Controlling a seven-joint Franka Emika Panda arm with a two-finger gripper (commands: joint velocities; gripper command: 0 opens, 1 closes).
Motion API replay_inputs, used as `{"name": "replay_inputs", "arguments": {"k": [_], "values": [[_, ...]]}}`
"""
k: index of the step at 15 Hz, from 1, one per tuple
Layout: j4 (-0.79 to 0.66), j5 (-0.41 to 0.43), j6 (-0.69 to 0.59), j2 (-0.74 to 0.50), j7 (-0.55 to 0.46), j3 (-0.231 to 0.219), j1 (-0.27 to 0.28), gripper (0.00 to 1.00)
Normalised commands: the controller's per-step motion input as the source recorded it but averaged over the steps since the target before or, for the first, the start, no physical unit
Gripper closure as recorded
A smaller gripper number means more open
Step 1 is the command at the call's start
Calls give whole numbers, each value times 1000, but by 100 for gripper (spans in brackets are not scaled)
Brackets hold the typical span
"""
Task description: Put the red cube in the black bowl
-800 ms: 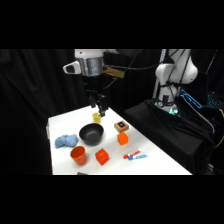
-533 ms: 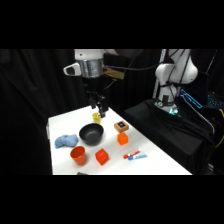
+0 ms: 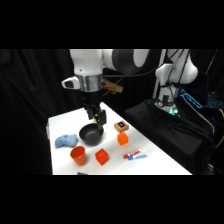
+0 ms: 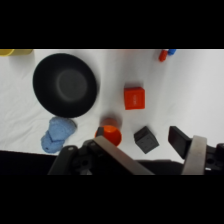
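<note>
Table (image 3: pixel 155 155) surface, white, carried every object, with the arm reaching down over its far side near the back edge. Black bowl (image 3: pixel 91 133) lay beneath the gripper (image 3: pixel 96 119); in the wrist view the bowl (image 4: pixel 65 85) appeared empty, glossy and shallow, its wide mouth judged an easy target for a drop. Blue cloth (image 3: pixel 65 142) lay just beside the bowl, toward the table's left edge. Orange cup (image 3: pixel 78 155) stood near the front edge, just beside the red cube (image 3: pixel 102 156), which rested flat on the table in front of the bowl and apart from it. Cube faces looked plain and rigid; it was judged light, stiff and not fragile, best taken across two opposite flat sides with the fingers straddling it squarely. Open room lay on the cube's right and behind it in the wrist view (image 4: pixel 134 98); the cup on its other side was judged the nearest thing to foul a finger. Tan block with dark top (image 3: pixel 121 127) and a smaller orange block (image 3: pixel 122 139) stood well apart to the right, red and blue pieces (image 3: pixel 135 156) nearer the front. Gripper held nothing, the cube lying apart from it; the gripper was spread wide open.
</note>
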Motion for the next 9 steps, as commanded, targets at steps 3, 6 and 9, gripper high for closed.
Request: {"name": "replay_inputs", "arguments": {"k": [3,6,9], "values": [[71,93,269,207,-35,23,19,0],[91,73,239,201,-24,8,28,0],[80,63,216,178,-11,-1,33,0]]}}
